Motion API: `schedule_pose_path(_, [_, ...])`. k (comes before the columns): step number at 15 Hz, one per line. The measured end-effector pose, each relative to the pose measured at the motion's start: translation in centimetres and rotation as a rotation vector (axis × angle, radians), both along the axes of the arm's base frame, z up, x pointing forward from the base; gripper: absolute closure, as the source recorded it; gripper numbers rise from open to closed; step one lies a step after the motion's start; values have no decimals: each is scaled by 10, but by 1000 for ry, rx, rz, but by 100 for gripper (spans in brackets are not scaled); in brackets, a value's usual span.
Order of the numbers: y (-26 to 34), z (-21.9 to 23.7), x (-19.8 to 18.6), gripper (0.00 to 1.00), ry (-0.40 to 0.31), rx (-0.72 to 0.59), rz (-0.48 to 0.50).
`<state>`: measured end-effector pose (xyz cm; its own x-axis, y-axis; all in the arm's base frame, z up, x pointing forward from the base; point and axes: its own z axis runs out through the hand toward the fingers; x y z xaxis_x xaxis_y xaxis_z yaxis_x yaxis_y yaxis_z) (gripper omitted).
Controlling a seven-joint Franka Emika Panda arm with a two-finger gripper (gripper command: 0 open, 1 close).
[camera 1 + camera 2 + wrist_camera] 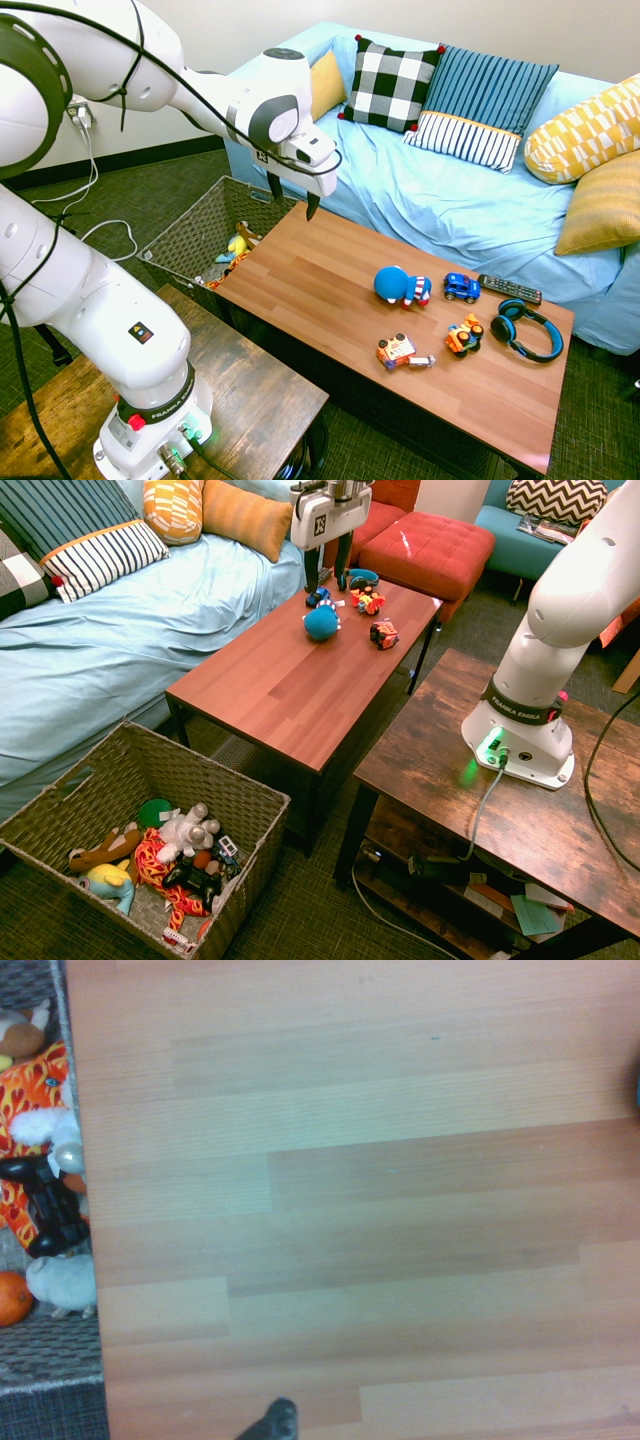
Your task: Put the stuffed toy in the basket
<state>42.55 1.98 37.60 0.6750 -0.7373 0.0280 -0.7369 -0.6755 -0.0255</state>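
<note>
I see a wooden coffee table (330, 270) in front of a sofa (450, 210) draped in a light blue cover. Near the table's far end lie a blue toy car (461, 288), a black remote (509, 289) just beside the car, blue headphones (526, 330), an orange toy (464, 336) touching or nearly touching the headphones, and an orange-and-white toy robot (400, 352). On the sofa behind the table sit a checked cushion (390, 83), a striped cushion (482, 105) and three yellow cushions (590, 150). A red ottoman (428, 548) stands past the table's far end.
</note>
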Motion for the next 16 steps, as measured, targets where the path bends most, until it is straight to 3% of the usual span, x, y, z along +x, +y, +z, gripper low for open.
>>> schedule_pose_path(4, [-3, 0, 10, 0, -4, 5, -62])
schedule_pose_path(9, [-54, -13, 69, 0, -68, 28, -363])
schedule_pose_path(13, [-110, -47, 102, 0, -88, -39, -602])
schedule_pose_path(16, [-131, -54, 109, 0, -101, -100, -685])
